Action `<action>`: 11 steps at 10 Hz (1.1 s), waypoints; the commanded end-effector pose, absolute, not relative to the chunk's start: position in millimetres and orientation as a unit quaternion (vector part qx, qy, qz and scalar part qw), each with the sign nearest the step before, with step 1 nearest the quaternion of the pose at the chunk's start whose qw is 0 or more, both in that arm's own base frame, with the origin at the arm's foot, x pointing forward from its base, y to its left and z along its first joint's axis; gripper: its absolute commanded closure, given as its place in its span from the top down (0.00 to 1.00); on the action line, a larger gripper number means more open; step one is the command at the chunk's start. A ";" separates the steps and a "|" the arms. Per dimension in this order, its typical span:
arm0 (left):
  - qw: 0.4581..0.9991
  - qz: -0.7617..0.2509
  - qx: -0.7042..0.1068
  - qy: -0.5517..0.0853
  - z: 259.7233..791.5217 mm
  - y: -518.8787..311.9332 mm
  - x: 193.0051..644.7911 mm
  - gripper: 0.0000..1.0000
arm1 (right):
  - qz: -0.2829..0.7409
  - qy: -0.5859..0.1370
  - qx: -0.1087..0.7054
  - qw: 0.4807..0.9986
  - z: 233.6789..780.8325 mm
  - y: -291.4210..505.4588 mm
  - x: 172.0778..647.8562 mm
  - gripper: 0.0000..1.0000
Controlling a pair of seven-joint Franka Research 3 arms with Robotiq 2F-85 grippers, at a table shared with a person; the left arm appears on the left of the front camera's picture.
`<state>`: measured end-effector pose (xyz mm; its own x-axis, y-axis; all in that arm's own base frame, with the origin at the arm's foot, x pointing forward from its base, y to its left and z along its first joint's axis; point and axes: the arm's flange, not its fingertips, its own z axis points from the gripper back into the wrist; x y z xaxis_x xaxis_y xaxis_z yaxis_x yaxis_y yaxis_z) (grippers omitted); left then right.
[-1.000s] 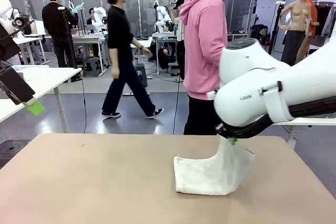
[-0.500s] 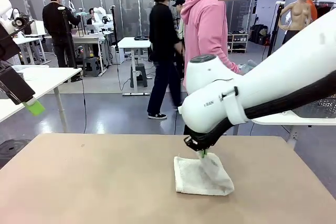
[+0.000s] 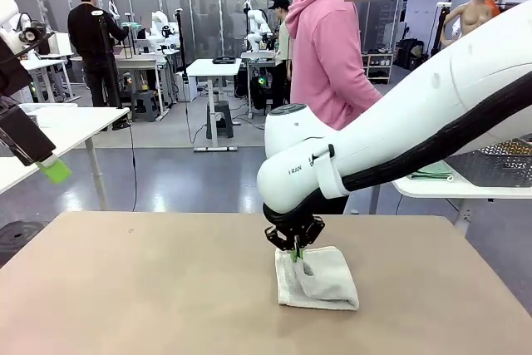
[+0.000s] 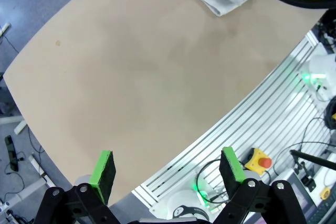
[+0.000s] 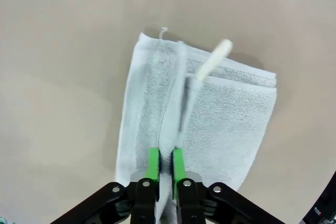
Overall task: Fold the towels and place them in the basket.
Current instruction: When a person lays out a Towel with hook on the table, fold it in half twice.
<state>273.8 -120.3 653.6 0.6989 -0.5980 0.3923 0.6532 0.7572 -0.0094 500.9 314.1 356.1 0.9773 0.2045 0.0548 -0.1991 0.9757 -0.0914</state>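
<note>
Mid-fold, seemingly. On the table (image 3: 125, 288), one off-white towel (image 3: 332, 284), doubled over, right of centre, near side; one mesh basket (image 3: 499, 164) far right on a side table (image 3: 432, 187). Right gripper (image 5: 165, 156): pads around a cloth ridge, clamped or letting go cannot tell. Left gripper (image 4: 168, 166): wide open, empty. Next, likely: clean release, then regrasp for carrying.

A pink-hooded person (image 3: 326, 56) stands beyond the tan table (image 3: 133, 288).
</note>
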 end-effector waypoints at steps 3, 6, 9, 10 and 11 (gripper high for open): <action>0.917 -0.342 -0.073 -0.195 653.0 -120.5 274.8 1.00 | 0.072 -0.033 -0.019 0.997 359.1 312.7 502.3 1.00; 0.917 -0.342 -0.073 -0.195 653.0 -120.5 274.8 1.00 | 0.072 -0.035 0.016 0.997 357.6 294.6 500.2 1.00; 0.917 -0.342 -0.073 -0.195 653.0 -120.5 274.8 1.00 | 0.076 -0.030 -0.018 0.997 359.6 311.2 505.9 1.00; 0.917 -0.342 -0.073 -0.195 653.0 -120.5 274.8 1.00 | 0.076 -0.030 -0.018 0.997 359.6 311.2 505.9 1.00; 0.917 -0.342 -0.073 -0.195 653.0 -120.5 274.8 1.00 | 0.076 -0.030 -0.018 0.997 359.6 311.2 505.9 1.00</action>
<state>273.8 -120.3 653.5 0.6989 -0.5980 0.3923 0.6531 0.7572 -0.0095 504.1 310.5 359.3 0.9871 0.1506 0.0540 -0.1494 0.9884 -0.0254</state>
